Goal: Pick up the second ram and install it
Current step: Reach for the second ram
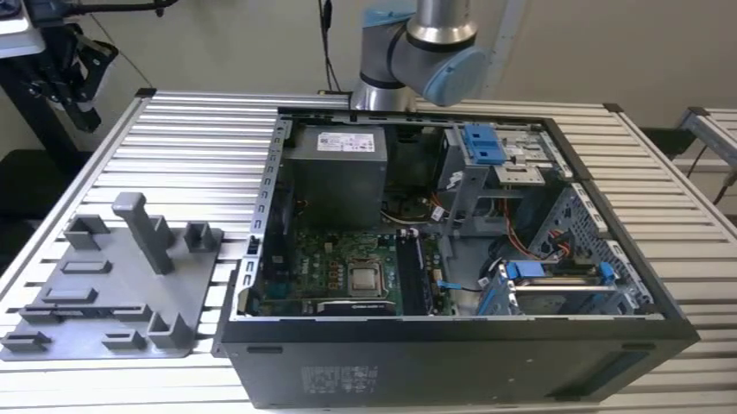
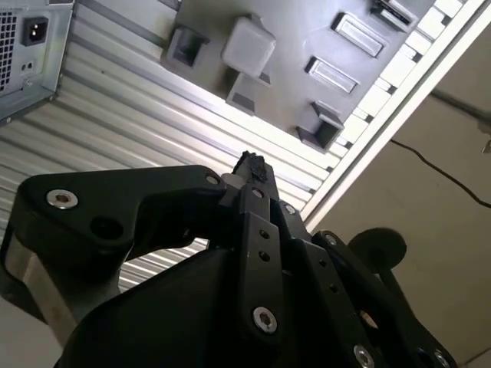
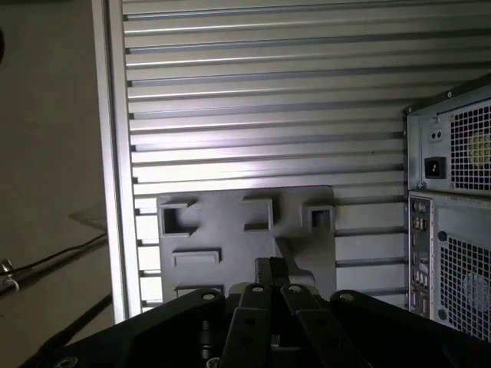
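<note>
Exterior view: open computer case [image 1: 461, 259] mid-table [image 1: 196, 138], grey fixture tray [image 1: 116, 293] at the table's edge on the exterior view's left. The memory slots [image 1: 415, 272] sit beside the processor chip [image 1: 366, 278].

Second wrist view: gripper [image 2: 250, 165] high over that tray, fingers drawn narrow.

First wrist view: tips together again. I can't place the second ram, so pickup or seating is hard to call. Either needs a square line-up with a slot.

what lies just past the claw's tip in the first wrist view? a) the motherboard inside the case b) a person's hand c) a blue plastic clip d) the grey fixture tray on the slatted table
d: in the first wrist view the claw points at the grey fixture tray lying on the slatted table, with the computer case off to one side.
</note>
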`<state>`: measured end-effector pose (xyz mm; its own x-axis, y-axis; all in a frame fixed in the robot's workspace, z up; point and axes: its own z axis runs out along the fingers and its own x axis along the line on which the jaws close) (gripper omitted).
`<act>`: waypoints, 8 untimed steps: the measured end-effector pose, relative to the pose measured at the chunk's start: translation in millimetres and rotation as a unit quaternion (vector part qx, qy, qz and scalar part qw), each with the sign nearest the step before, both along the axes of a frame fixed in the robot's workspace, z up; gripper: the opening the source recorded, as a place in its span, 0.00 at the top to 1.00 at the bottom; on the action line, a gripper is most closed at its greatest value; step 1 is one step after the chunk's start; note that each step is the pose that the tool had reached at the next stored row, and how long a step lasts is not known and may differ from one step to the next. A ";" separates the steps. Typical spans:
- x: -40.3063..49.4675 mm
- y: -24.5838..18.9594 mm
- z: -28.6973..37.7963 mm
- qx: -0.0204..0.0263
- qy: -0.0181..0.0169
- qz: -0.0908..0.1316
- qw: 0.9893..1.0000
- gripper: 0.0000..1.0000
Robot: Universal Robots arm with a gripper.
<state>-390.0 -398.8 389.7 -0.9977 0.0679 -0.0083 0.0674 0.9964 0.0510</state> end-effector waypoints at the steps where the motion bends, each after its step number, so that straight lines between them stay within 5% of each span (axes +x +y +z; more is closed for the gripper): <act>1: -2.9 0.0 0.0 0.000 0.000 0.000 1.000 0.89; 8: -16.7 0.0 -0.2 0.000 0.000 0.000 1.000 0.89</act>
<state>-406.7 -398.8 389.5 -0.9977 0.0680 -0.0082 0.0675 0.9964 0.0510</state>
